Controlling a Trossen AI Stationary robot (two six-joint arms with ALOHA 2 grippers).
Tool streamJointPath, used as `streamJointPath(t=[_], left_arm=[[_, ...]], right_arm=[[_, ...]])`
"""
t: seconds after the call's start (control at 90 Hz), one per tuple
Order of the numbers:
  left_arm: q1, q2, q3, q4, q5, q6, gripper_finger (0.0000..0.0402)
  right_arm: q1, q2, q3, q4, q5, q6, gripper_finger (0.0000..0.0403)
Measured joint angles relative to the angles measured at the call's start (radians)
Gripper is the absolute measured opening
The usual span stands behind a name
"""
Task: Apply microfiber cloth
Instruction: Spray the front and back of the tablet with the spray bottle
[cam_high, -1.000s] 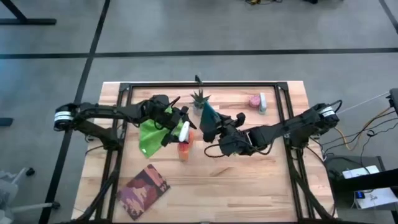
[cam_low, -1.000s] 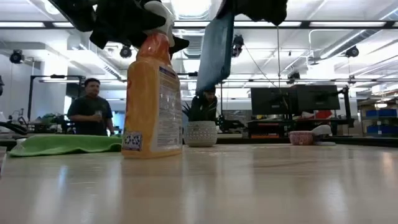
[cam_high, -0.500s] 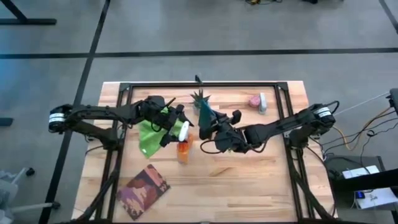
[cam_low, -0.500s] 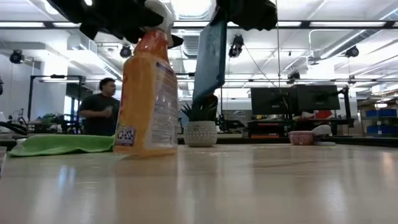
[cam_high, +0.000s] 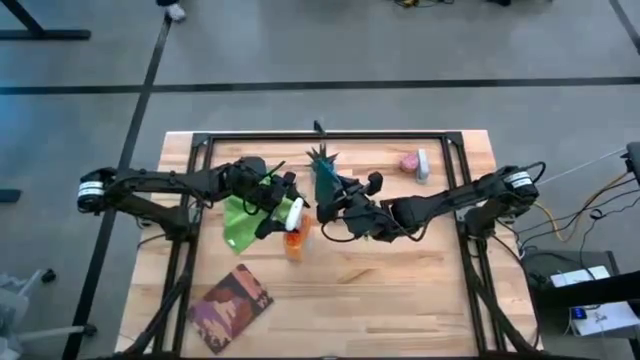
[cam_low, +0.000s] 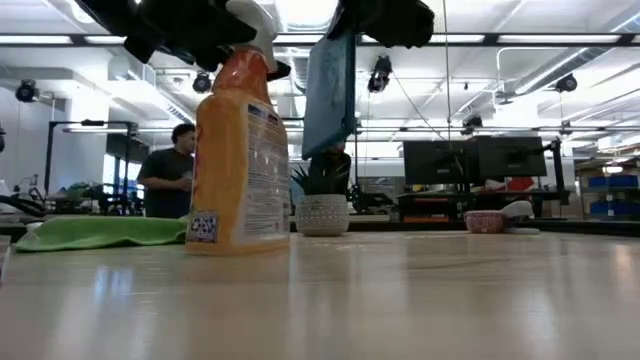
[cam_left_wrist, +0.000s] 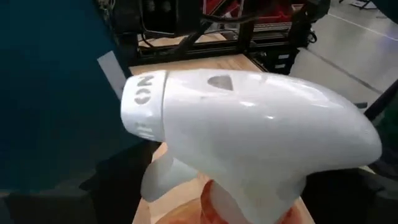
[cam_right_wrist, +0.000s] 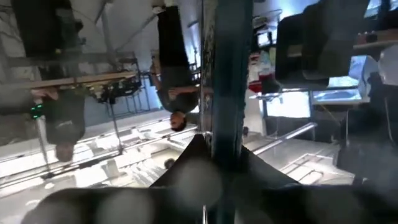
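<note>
Currently the microfiber cloth (cam_high: 240, 217) lies flat on the table (cam_high: 420, 290), a lime-green sheet just beside the orange spray bottle (cam_high: 294, 238) on the left arm's side, its long axis running from the potted plant (cam_high: 321, 157) end toward the patterned book (cam_high: 231, 306). The left gripper (cam_high: 283, 207) sits over the bottle's white head, clenched on the spray bottle, which the low view shows slightly tilted on the wood. The right gripper (cam_high: 335, 207) stands on the bottle's other side, clamped on the dark teal tablet (cam_high: 325, 181), held upright on edge above the table beside the plant. The cloth lies beneath the left forearm, well closer to that arm than to the right, so reaching it likely falls to the left gripper once the bottle is freed.
</note>
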Motion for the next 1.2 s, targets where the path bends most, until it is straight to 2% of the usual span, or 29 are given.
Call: streamJointPath(t=[0.133,0.311,0.489,0.778,1.011,1.2], left_arm=[[-0.001,-0.010,-0.001,-0.016,-0.015,-0.001,0.0350],[-0.003,-0.051,-0.002,-0.035,-0.050,-0.001,0.0350],[-0.013,-0.080,-0.054,0.017,-0.056,-0.036,0.0350],[-0.013,-0.101,-0.178,0.199,-0.072,-0.087,0.0350],[-0.013,-0.132,-0.200,0.288,-0.077,-0.066,0.0350],[-0.013,-0.094,-0.204,0.349,-0.076,-0.044,0.0350]], right_arm=[[-0.025,0.000,-0.003,0.071,-0.062,-0.075,0.0013],[-0.052,0.022,-0.002,0.285,-0.144,-0.248,0.0013],[-0.054,0.064,-0.006,0.291,-0.217,-0.262,0.0013],[-0.059,0.085,-0.005,0.352,-0.209,-0.287,0.0013],[-0.061,0.063,-0.004,0.353,-0.184,-0.286,0.0013],[-0.059,0.044,-0.005,0.354,-0.187,-0.273,0.0013]])
